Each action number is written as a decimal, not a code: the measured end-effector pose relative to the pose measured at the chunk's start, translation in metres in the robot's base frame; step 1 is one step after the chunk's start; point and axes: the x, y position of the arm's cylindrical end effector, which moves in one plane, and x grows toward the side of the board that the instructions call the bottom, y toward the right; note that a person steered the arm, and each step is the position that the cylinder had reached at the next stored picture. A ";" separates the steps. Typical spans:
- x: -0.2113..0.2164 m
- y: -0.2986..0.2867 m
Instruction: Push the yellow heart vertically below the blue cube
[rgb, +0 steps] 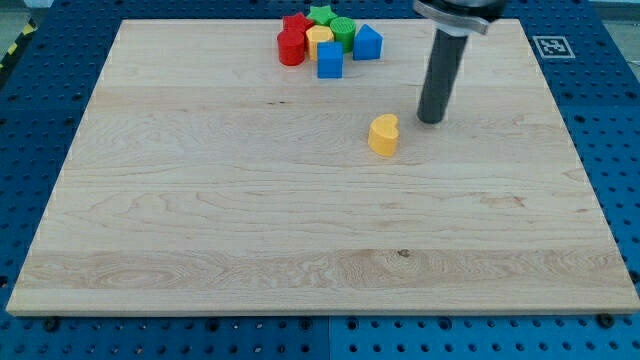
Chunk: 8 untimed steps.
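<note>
The yellow heart (383, 135) lies alone on the wooden board, a little right of its centre. The blue cube (329, 60) stands at the view's top, at the lower edge of a cluster of blocks, up and to the left of the heart. My tip (432, 120) rests on the board just right of the yellow heart and slightly above it, with a small gap between them. The dark rod rises from it to the view's top edge.
The cluster at the view's top holds a red cylinder (291, 48), a red star (296, 24), a green star (321, 14), a green cylinder (343, 32), a yellow block (318, 38) and a blue house-shaped block (368, 41). The board's (200, 200) edges border blue pegboard.
</note>
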 end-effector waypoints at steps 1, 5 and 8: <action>0.032 -0.003; 0.032 -0.063; 0.032 -0.096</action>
